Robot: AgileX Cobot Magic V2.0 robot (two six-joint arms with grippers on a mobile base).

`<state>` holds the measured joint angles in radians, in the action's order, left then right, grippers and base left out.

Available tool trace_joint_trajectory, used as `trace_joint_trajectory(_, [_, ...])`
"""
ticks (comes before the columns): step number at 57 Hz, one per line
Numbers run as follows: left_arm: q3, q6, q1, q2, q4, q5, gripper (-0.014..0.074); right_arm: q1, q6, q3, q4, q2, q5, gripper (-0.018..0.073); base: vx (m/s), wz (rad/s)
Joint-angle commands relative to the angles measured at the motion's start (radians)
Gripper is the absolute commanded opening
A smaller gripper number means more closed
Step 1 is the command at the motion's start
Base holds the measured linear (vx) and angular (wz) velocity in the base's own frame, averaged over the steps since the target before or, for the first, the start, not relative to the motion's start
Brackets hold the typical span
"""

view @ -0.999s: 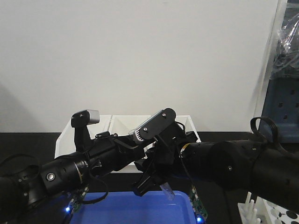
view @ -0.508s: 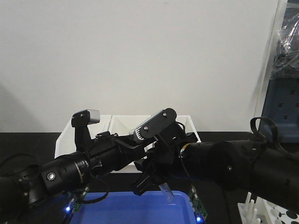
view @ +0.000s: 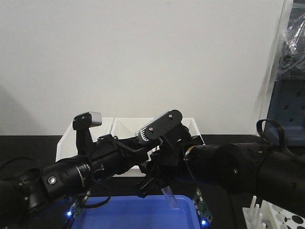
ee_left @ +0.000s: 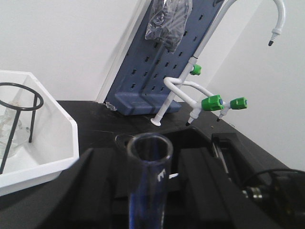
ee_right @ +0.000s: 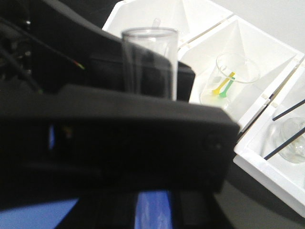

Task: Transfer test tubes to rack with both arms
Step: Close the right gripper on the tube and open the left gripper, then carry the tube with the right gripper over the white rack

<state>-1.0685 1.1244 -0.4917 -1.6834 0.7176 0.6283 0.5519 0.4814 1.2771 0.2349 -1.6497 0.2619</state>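
Slight dip: test tube (view: 169,196) tip sits lower over the blue tray (view: 128,215). My right gripper (ee_left: 145,193) pinches it. Right gripper (view: 153,182): jaws partly behind a blurred black bar. Tube is clear glass, steeply tilted, open mouth up, rounded end down. Far right, rack (view: 255,212) cut off.

Black arms (view: 238,167), clear test tube (ee_left: 147,191), blue tray (view: 133,214), white bins (view: 126,125), green tap knobs (ee_left: 211,102), slate-blue perforated pegboard (ee_left: 152,71)
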Motion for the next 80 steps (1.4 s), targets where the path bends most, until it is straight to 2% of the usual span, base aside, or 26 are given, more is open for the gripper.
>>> trace_joint_trajectory(1, [-0.034, 0.01, -0.004, 0.044, -0.032, 0.077, 0.0514, -0.004, -0.002, 0.034, 0.005, 0.039, -0.077, -0.001, 0.0, 0.0])
trace_joint_trajectory(16, [-0.034, -0.001, -0.004, 0.045, -0.032, 0.06, 0.0517, -0.032, -0.004, 0.034, 0.005, 0.039, -0.091, -0.001, 0.0, 0.0])
trace_joint_trajectory(25, [-0.034, -0.001, 0.011, 0.047, -0.032, 0.069, 0.0517, -0.105, -0.052, 0.034, 0.004, 0.039, -0.095, -0.001, 0.0, 0.0])
trace_joint_trajectory(41, [-0.034, -0.001, 0.061, 0.047, -0.032, 0.068, 0.0517, -0.254, -0.052, 0.033, 0.009, 0.048, -0.125, -0.0009, 0.0, 0.0])
trace_joint_trajectory(47, [-0.034, -0.001, 0.081, 0.047, -0.031, 0.067, 0.0517, -0.305, -0.053, 0.023, 0.038, 0.087, -0.142, -0.0009, 0.0, 0.0])
trace_joint_trajectory(54, [-0.034, -0.001, 0.098, 0.047, -0.031, 0.066, 0.0517, -0.366, -0.053, -0.057, 0.041, 0.184, -0.247, -0.0009, 0.0, 0.0])
trace_joint_trajectory(66, [-0.034, -0.001, 0.104, 0.047, -0.031, 0.048, 0.0517, -0.484, -0.053, -0.345, 0.102, 0.382, -0.465, -0.0009, 0.0, 0.0])
trace_joint_trajectory(74, [-0.034, -0.001, 0.104, 0.047, -0.031, 0.029, 0.0517, -0.495, -0.053, -0.505, 0.179, 0.429, -0.633, -0.0008, 0.0, 0.0])
trace_joint_trajectory(80, [-0.034, -0.001, 0.104, 0.047, -0.031, 0.003, 0.0517, -0.492, -0.068, -0.597, 0.181, 0.431, -0.716, -0.0008, 0.0, 0.0])
